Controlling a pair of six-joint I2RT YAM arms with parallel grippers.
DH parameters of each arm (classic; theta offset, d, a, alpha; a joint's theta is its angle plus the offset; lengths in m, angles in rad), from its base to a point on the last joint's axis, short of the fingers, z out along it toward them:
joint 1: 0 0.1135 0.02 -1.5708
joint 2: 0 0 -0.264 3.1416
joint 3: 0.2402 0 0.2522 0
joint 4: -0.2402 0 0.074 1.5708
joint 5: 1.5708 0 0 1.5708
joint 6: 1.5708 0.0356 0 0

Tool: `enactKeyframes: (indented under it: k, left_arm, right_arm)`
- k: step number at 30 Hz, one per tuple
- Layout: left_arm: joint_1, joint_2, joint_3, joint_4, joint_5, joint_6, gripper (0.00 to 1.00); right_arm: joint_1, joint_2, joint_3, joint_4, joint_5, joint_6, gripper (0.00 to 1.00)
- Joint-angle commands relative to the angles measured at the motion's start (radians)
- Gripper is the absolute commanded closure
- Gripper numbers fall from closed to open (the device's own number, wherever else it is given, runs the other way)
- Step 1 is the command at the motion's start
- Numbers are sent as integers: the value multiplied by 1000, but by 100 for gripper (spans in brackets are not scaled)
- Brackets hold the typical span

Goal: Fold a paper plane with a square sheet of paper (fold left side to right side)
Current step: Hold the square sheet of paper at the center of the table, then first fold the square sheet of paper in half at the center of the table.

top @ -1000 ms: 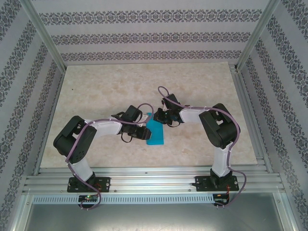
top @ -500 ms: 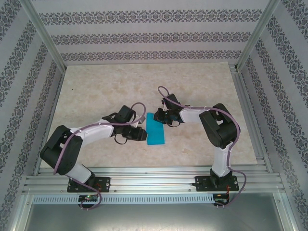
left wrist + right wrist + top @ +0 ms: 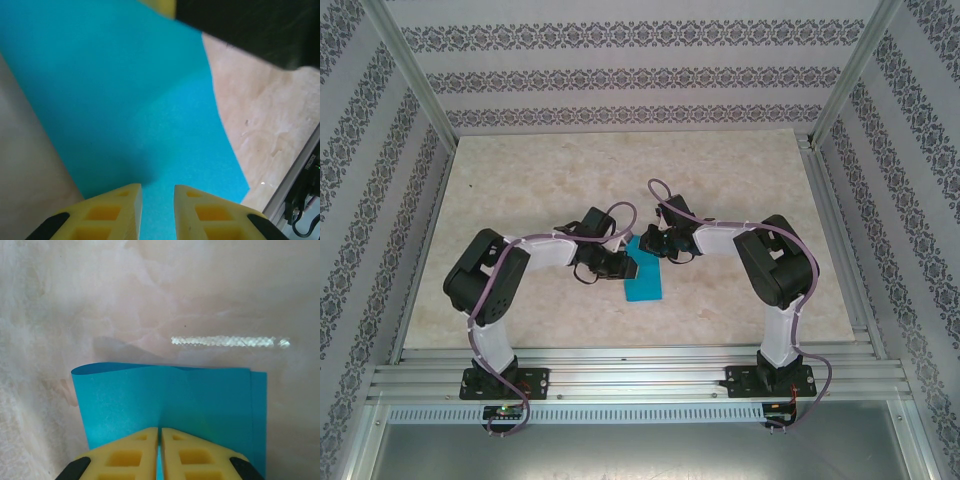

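Turquoise-blue square sheet of paper (image 3: 645, 281), thin and plain, is found near the middle of the pale, marbled beige bench (image 3: 550, 170), between the two grippers. From above it is seen as a narrow oblong rather than a full square.

The bench is enclosed by walls papered in grey-patterned stripes (image 3: 620, 75) and edged by a silver aluminium frame (image 3: 640, 372). The black-and-white left arm (image 3: 485, 290) and the matching right arm (image 3: 775, 262) are bent inward toward the sheet from either side.

In the right wrist view the paper (image 3: 175, 395) is laid in two layers, with a thin strip of the lower layer exposed along its right edge and its left part bowed up off the bench. The left wrist view is taken close above the paper (image 3: 125, 100).

The right gripper (image 3: 651, 243), with yellow fingers, is closed to a hairline slit over the far part of the sheet (image 3: 159, 432). The left gripper (image 3: 623, 267) is held over the paper's left side with its yellow fingers parted by a narrow gap (image 3: 158, 189); nothing is clasped between them, and contact with the paper cannot be told.
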Motion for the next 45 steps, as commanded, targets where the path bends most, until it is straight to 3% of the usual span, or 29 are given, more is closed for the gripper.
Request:
enactKeyframes:
  k: [1, 9, 15, 23, 28, 45]
  left_arm:
    - [-11, 23, 11, 25, -18, 13, 75]
    - [-26, 57, -18, -30, -99, 45, 76]
    - [-36, 76, -34, -60, -148, 49, 76]
    - [-46, 77, -41, -42, -150, 32, 76]
    - [-51, 76, -34, -51, -155, 36, 76]
    - [-53, 61, -10, -68, -163, 8, 74]
  right_arm:
    - [-1, 39, 3, -65, 76, -24, 88]
    - [-8, -20, 24, -56, 49, -36, 86]
    - [-38, -227, 26, -130, 34, -66, 74]
    - [25, -423, -289, -37, 2, 92, 89]
    - [99, -409, -315, -1, 8, 137, 88]
    - [139, -251, -307, -102, 51, 77, 89]
